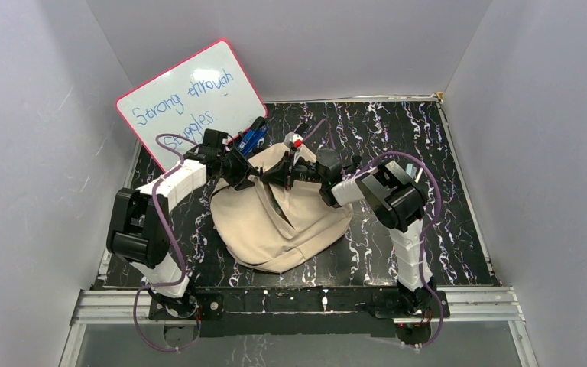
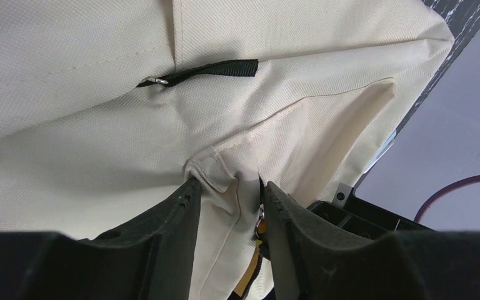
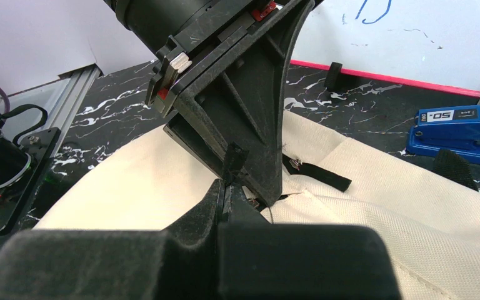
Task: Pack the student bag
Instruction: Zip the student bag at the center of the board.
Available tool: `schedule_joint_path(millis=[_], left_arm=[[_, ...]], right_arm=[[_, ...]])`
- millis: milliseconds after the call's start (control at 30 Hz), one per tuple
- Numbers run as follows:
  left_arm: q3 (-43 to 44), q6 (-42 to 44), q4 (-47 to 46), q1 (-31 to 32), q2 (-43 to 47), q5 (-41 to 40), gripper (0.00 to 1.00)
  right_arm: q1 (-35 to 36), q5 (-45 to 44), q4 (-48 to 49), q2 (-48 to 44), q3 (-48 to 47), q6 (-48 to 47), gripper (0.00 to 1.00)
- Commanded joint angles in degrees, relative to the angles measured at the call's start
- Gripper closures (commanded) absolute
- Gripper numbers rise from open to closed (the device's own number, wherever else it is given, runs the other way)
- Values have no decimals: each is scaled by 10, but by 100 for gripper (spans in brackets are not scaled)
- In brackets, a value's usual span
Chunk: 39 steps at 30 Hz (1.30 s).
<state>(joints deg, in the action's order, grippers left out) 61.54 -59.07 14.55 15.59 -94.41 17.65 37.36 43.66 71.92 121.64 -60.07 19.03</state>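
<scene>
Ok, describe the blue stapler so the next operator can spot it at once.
Find the pink-framed whiteboard leaning at the far left. At its lower right corner, on the black marbled table just behind the beige fabric backpack, lies the blue plastic stapler. It is the only bright blue thing there.

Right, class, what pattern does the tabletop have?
Black table with white marble veining; clearest in the top view.

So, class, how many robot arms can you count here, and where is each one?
2. The left arm reaches in from the left, the right arm from the right; both meet at the far end of the student bag. No others seem hidden.
</scene>
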Motion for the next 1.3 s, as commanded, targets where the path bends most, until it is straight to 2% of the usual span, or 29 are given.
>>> schedule_joint_path(millis=[0, 167, 500, 1267], left_arm=[[-1, 10, -6, 2, -3, 11, 63], [-6, 17, -8, 3, -10, 14, 71], [-8, 31, -18, 1, -23, 3, 99], [23, 60, -5, -29, -55, -9, 100]], right_arm=[[2, 8, 29, -34, 7, -19, 100], [2, 12, 26, -38, 10, -29, 100], [2, 38, -10, -59, 15, -62, 100], [4, 77, -170, -201, 104, -160, 100]])
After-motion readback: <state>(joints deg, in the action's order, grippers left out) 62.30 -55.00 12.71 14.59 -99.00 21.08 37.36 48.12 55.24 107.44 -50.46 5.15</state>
